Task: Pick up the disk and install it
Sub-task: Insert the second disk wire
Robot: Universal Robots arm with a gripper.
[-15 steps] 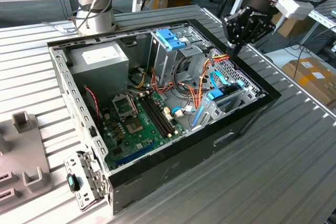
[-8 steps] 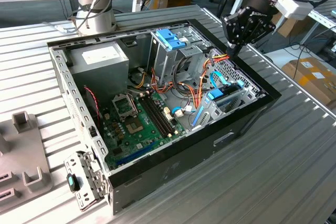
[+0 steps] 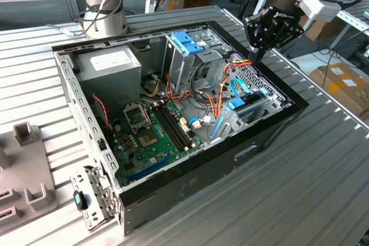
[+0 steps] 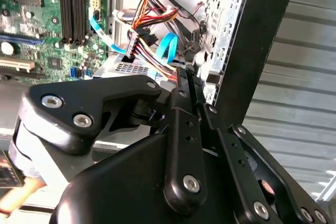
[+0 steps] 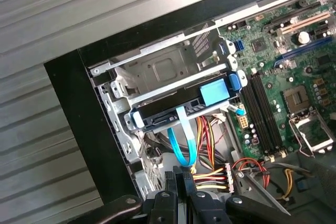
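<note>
Camera setup: one off-arm overview, two riding the wrist

Exterior view looks down at an angle on the whole open case [image 3: 173, 119]; both wrist views peer close past the gripper [image 5: 181, 182] into the case below it, sharing the cable bundle [image 4: 144, 30] and motherboard [image 5: 283, 77].

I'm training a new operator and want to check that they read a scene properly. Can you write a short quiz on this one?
1. True or false: the gripper holds the disk.
2. Where is the disk? A: on the table outside the case. B: in the metal bay inside the case. C: flat on the motherboard.
3. What colour is the flat cable nearest the gripper's fingertips?

Key: 1 false; 2 B; 3 blue.
</note>
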